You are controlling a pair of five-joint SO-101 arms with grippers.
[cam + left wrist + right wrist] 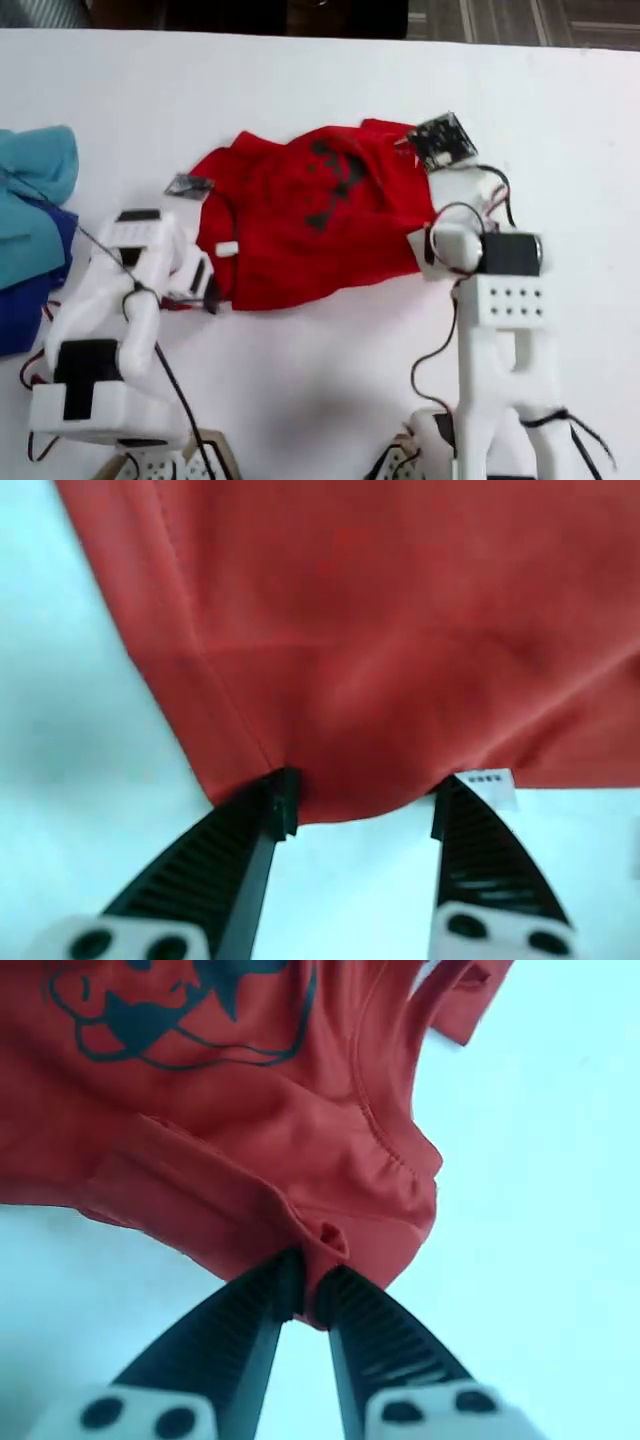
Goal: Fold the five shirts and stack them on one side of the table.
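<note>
1. Where things stand: the red shirt (300, 230) lies bunched in the middle of the worktop (320, 350), print up. My right gripper (310, 1295) is pressed together on a thick fold near the collar. My left gripper (365, 800) is spread, tips straddling the hem on the opposite side, nothing pinched.
2. Biggest worry: if I pull with the right before the left closes, the whole shirt probably drags sideways instead of stretching flat.
3. The right's pinch looks like several layers held right at the fingertips, so I reckon it can slip out.
4. The left could close on just the white tag (492, 783) and miss the hem.
5. Other stuff: a teal shirt (30, 200) and a dark blue shirt (25, 300) are heaped at the worktop's left edge, near the left arm, and a wide swing could snag them. The right arm's black cable (445, 225) loops just beside the red shirt.
</note>
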